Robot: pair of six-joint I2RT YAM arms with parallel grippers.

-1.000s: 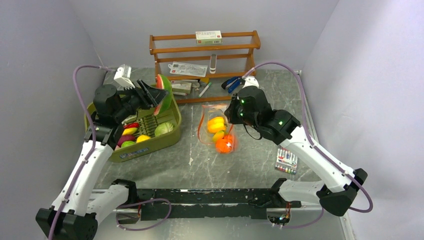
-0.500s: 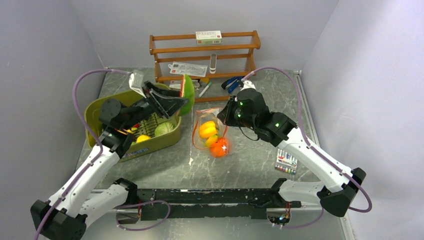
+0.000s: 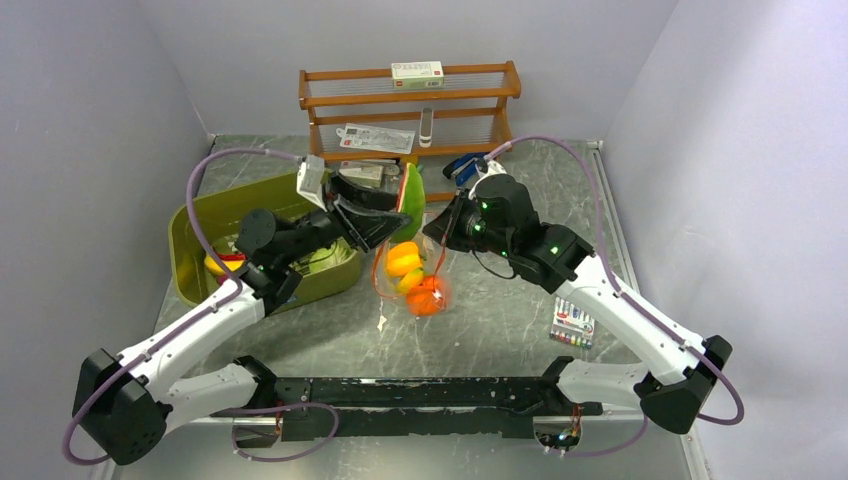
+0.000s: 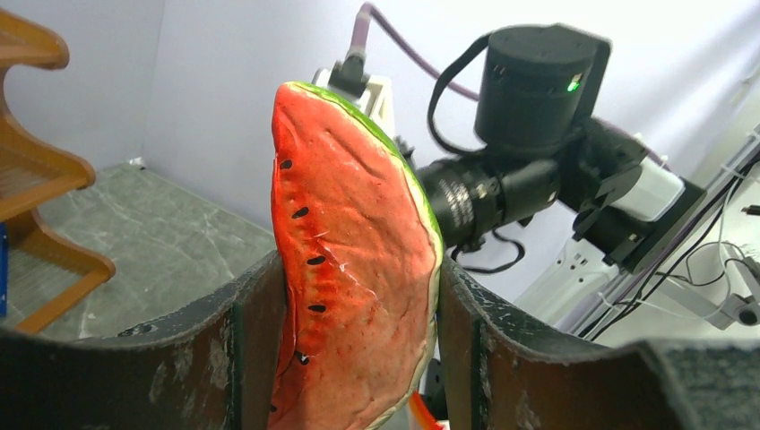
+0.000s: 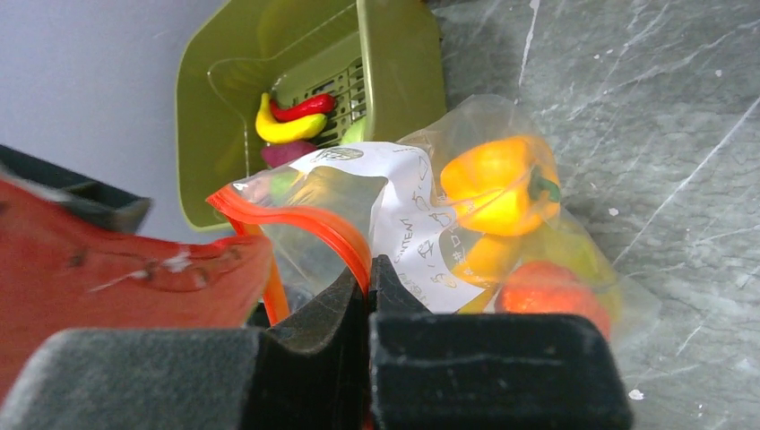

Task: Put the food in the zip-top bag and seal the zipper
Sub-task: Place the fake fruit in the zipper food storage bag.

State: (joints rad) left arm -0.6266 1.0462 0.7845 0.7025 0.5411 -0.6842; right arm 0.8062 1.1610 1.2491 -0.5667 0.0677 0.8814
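My left gripper (image 3: 393, 212) is shut on a toy watermelon slice (image 3: 410, 202), red flesh and green rind, seen close in the left wrist view (image 4: 349, 260). It holds the slice above the mouth of the clear zip-top bag (image 3: 408, 268). My right gripper (image 3: 436, 228) is shut on the bag's orange-red zipper strip (image 5: 309, 224) and holds the bag lifted, mouth open. Inside the bag are a yellow pepper (image 5: 497, 184) and an orange piece (image 5: 547, 291). The watermelon also shows at the left of the right wrist view (image 5: 125, 269).
An olive-green tub (image 3: 205, 215) at the left holds more toy food, including a banana and red chilli (image 5: 287, 121). A wooden rack (image 3: 410, 100) with packets stands at the back, a blue stapler (image 3: 462, 168) before it. A marker pack (image 3: 572, 322) lies at the right.
My left gripper has carried the watermelon slice rightward from over the tub to just above the bag's mouth. My right gripper has shifted the bag slightly left.
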